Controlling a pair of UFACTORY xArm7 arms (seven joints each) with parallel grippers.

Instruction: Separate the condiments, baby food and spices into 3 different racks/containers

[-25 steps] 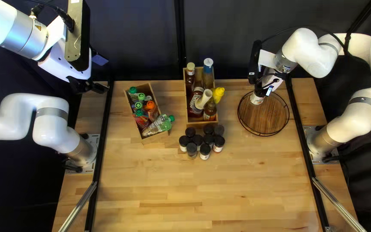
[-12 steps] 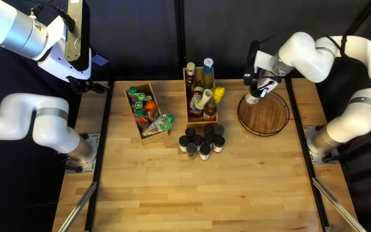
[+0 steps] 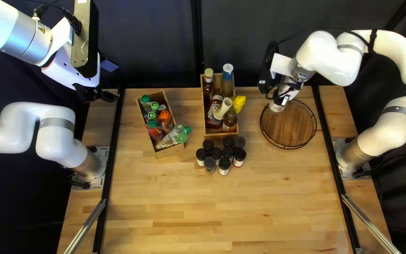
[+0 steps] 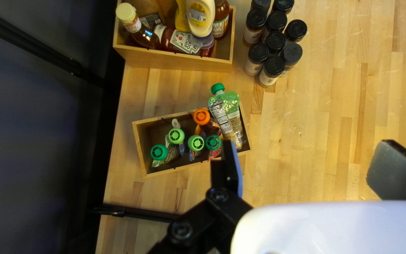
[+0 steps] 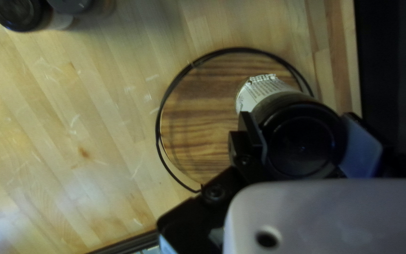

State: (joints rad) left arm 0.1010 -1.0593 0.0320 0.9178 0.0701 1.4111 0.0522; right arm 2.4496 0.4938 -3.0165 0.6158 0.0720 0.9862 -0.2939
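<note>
At the right of the top left view, my right gripper is over the round wooden rack. In the right wrist view my right gripper is shut on a black-capped spice jar with a white label, over the tray part of the round rack. My left gripper hangs at the upper left, standing open and holding nothing; its own view shows the left gripper with wide-apart fingers. Pouches fill the left wooden box. Bottles fill the middle wooden box.
Several black-capped spice jars stand grouped just in front of the middle box. A yellow bottle leans out over that box's right side, toward the round rack. Dark rails run along both table sides.
The right arm's wrist has shifted left and its gripper has tilted; the held jar has moved slightly left over the rack's far left part. My left arm has stayed still.
</note>
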